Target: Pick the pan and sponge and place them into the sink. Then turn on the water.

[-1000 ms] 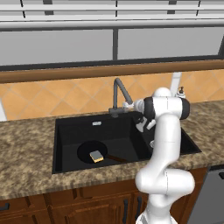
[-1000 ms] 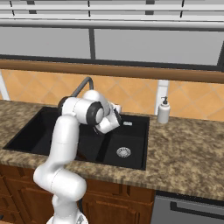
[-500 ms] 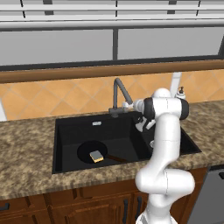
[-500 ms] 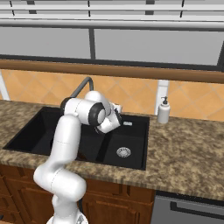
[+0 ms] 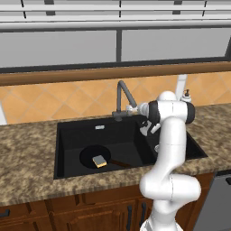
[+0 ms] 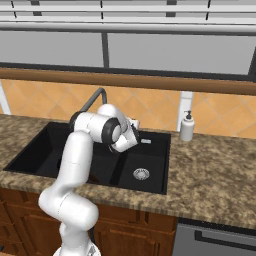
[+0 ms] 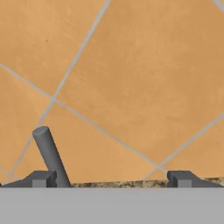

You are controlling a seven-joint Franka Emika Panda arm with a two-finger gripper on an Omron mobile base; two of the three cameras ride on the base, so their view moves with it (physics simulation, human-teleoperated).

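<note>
Left base view: the pan [image 5: 95,157] lies in the large basin of the sink [image 5: 67,135] with the sponge [image 5: 99,161] resting on it, so I judge only the water step remains; the faucet [image 5: 122,97] rises at the sink's rear rim, and my tool [image 5: 134,108] sits just beside its base, well apart from pan and sponge.

Right base view: the arm bends over the sink [image 6: 152,165]; the soap dispenser [image 6: 187,127] stands on the bench [image 6: 215,170] to the right, not my target.

Hand view: the tool [image 7: 109,179] stands wide open, holding nothing, facing the tiled wall [image 7: 144,78]; the grey lever [image 7: 51,155] rises just inside one fingertip; to do this well I should press sideways against the lever, without closing.
</note>
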